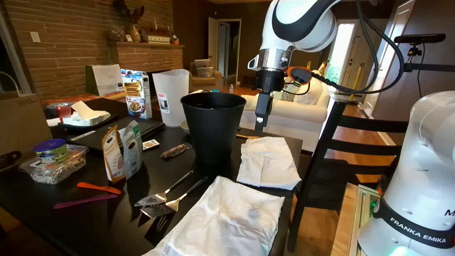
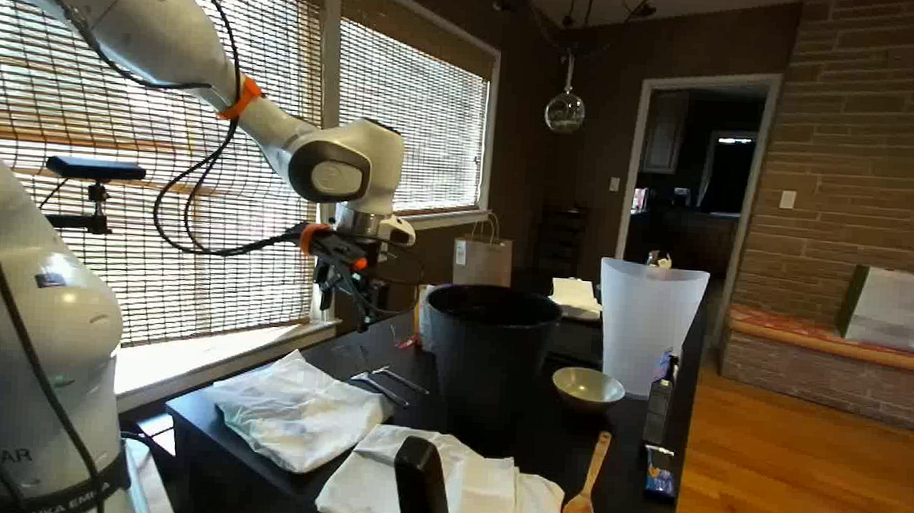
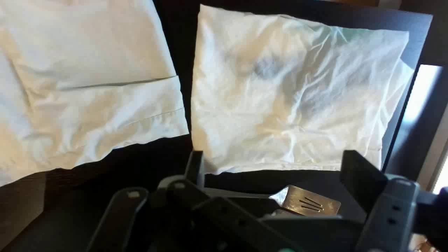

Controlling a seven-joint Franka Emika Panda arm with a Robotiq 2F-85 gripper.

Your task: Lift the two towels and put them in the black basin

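The black basin (image 1: 215, 128) stands upright on the dark table and also shows in an exterior view (image 2: 490, 369). One white towel (image 1: 227, 217), with a dark spot, lies wrinkled near the table edge; it shows in an exterior view (image 2: 301, 409) and at right in the wrist view (image 3: 290, 94). The other white towel (image 1: 268, 161) lies beside the basin, also seen in an exterior view (image 2: 483, 480) and at left in the wrist view (image 3: 87, 63). My gripper (image 3: 276, 168) is open and empty above the table, its fingertips overlapping the spotted towel's edge in the wrist view.
Two metal spatulas (image 1: 160, 204) lie beside the spotted towel. A white pitcher-like container (image 2: 647, 331), a bowl (image 2: 588, 387) and a wooden spoon (image 2: 586, 486) are near the basin. Food pouches (image 1: 122, 153) stand on the table. A dark chair (image 1: 362, 145) stands at the edge.
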